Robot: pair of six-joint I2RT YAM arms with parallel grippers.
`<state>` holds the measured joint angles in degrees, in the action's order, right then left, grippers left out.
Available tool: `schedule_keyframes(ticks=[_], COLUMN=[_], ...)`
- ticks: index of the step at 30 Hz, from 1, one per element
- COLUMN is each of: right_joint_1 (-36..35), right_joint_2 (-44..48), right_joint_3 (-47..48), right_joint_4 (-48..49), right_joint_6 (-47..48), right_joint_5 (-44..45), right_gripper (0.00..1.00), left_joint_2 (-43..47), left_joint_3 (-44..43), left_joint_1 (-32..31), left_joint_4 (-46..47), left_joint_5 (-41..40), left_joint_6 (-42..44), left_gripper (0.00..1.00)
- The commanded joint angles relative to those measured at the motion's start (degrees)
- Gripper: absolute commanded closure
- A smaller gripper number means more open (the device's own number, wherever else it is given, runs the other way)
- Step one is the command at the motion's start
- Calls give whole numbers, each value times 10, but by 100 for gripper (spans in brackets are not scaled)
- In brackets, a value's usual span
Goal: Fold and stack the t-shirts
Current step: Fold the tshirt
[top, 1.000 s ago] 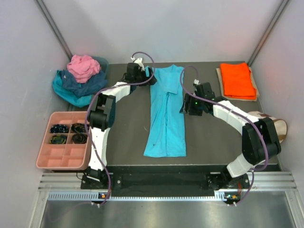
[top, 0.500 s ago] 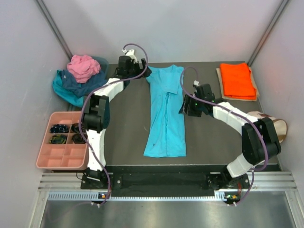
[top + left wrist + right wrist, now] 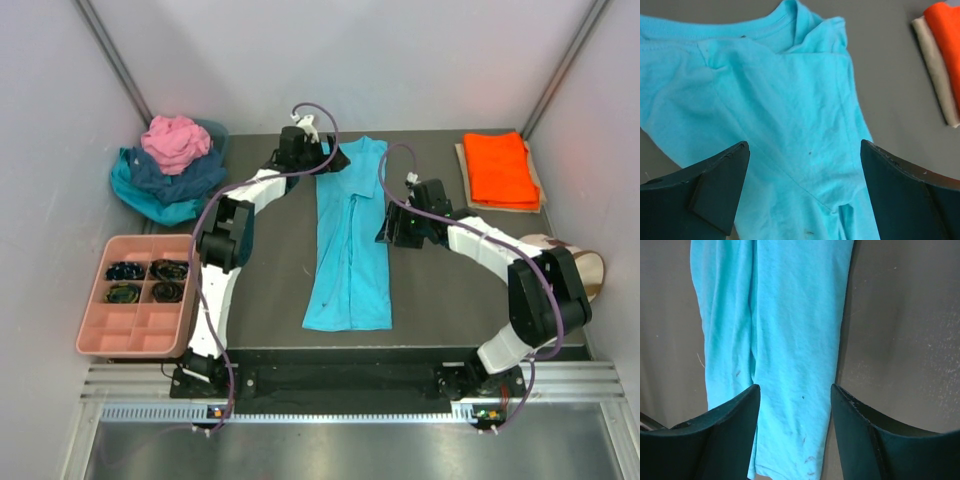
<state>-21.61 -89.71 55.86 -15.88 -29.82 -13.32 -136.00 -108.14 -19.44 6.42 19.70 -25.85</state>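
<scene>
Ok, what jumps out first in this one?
A turquoise cloth t-shirt, folded into a long narrow strip, lies in the middle, the open left gripper over its collar end and the open right gripper at its right edge. A folded orange shirt sits far right, and a crumpled heap of pink, navy and teal shirts far left.

You see the turquoise t-shirt (image 3: pixel 348 250) as soft, matt knit cloth, finely creased, with a ribbed collar band. Under it the table (image 3: pixel 270 290) is dark, matt and faintly scuffed. To the shirt's right, the orange t-shirt (image 3: pixel 498 168) is the same dull cloth, lying on a matt cream sheet (image 3: pixel 934 65). To its left, the pink t-shirt (image 3: pixel 175 140) and navy t-shirt (image 3: pixel 185 172) look soft and rumpled, and the pink tray (image 3: pixel 135 335) is smooth plastic. Over the shirt, the fingers (image 3: pixel 715 185) of the left gripper (image 3: pixel 804 160) and of the right gripper (image 3: pixel 795 405) are dark matt plastic with lightly worn edges.
</scene>
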Motion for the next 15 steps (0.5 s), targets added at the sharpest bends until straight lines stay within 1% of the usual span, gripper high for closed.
schedule_keyframes(ticks=[1, 15], right_joint_1=[-5, -5], right_joint_2=[-4, -13], right_joint_3=[-7, -12], right_joint_4=[20, 19], right_joint_6=[-2, -1], right_joint_5=[-9, -22], right_gripper=[41, 41], left_joint_2=[-25, -90], left_joint_3=[-34, -94], left_joint_1=[8, 21], left_joint_4=[26, 14], left_joint_5=[-5, -29], left_joint_6=[-2, 10], left_gripper=[4, 4])
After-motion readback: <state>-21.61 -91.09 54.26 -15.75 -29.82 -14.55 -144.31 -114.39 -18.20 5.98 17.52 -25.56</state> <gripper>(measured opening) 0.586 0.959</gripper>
